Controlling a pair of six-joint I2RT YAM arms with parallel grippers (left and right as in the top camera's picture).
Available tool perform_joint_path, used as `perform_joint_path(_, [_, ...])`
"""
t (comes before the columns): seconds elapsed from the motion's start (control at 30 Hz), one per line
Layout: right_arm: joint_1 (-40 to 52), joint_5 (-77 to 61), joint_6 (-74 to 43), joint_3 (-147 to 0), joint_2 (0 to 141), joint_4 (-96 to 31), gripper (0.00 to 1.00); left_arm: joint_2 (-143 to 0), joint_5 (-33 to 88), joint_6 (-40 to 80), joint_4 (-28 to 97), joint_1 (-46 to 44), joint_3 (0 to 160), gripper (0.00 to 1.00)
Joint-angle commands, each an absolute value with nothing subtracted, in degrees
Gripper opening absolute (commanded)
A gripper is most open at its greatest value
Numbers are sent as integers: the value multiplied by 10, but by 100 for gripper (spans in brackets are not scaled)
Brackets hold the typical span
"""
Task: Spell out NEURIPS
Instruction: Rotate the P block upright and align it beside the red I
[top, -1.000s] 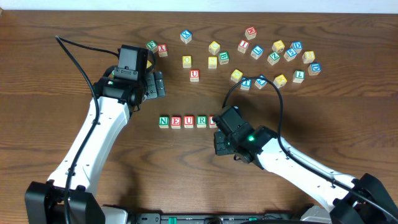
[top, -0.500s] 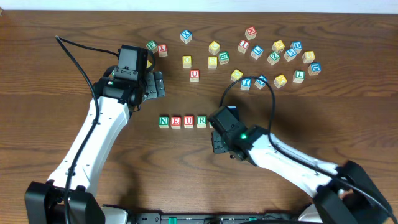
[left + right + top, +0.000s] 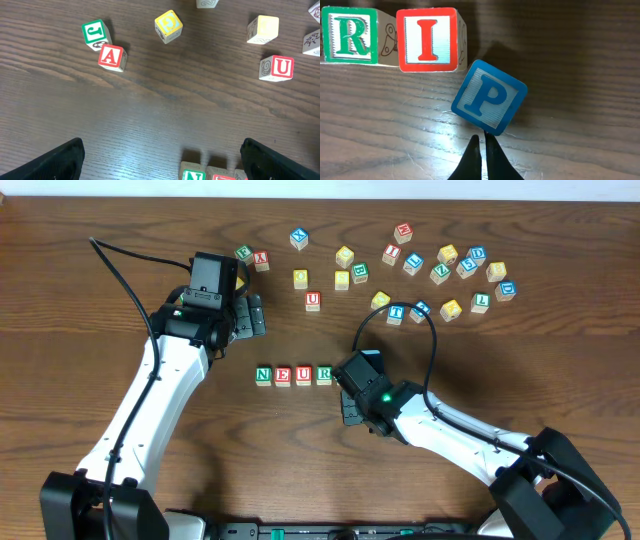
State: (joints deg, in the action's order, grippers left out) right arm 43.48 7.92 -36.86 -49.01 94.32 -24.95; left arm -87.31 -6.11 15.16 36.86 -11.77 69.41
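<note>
A row of cubes stands mid-table: green N (image 3: 263, 375), red E (image 3: 283, 375), red U (image 3: 303, 374), green R (image 3: 323, 374). My right gripper (image 3: 350, 385) hides the row's right end in the overhead view. In the right wrist view, the R (image 3: 349, 35) and red I (image 3: 427, 39) stand side by side. The blue P (image 3: 489, 97) lies rotated just right of and in front of the I. My right gripper (image 3: 482, 142) is shut and empty, its tips at the P's near corner. My left gripper (image 3: 256, 315) is open and empty, hovering behind the row.
Many loose letter cubes lie along the back, among them a yellow-faced cube (image 3: 301, 278), a second red U (image 3: 313, 300), a green J (image 3: 95, 34) and a red A (image 3: 112, 56). A black cable loops over the table near the blue T cube (image 3: 396, 312).
My right gripper has moved down and its tips are now at the blue P cube. The left arm has not moved.
</note>
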Motion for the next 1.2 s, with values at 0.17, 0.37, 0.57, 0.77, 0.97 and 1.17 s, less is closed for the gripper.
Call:
perform_joint_path(0.17, [449,111,-361,-498,944,-240,1,-863,-62,150,369,-116,712,98])
perform_joint_path(0.37, [449,117,-361,-498,944,-237,1,-863,-62,150,369,-116,712,98])
perform_joint_path(0.57, [447,130,-355,-498,944,-237,1,-863,-62,150,369,-116,712,98])
perform_joint_path(0.77, [446,136,-355,-498,944,-237,1,-863,-62,150,369,-116,712,98])
perform_joint_path(0.97, [442,140,-352,-498,944,-229,1,-863,-62,150,369,-116,712,98])
perform_joint_path(1.17, [441,141,-351,-498,944,-226,1,-863,-62,150,369,-116,712,98])
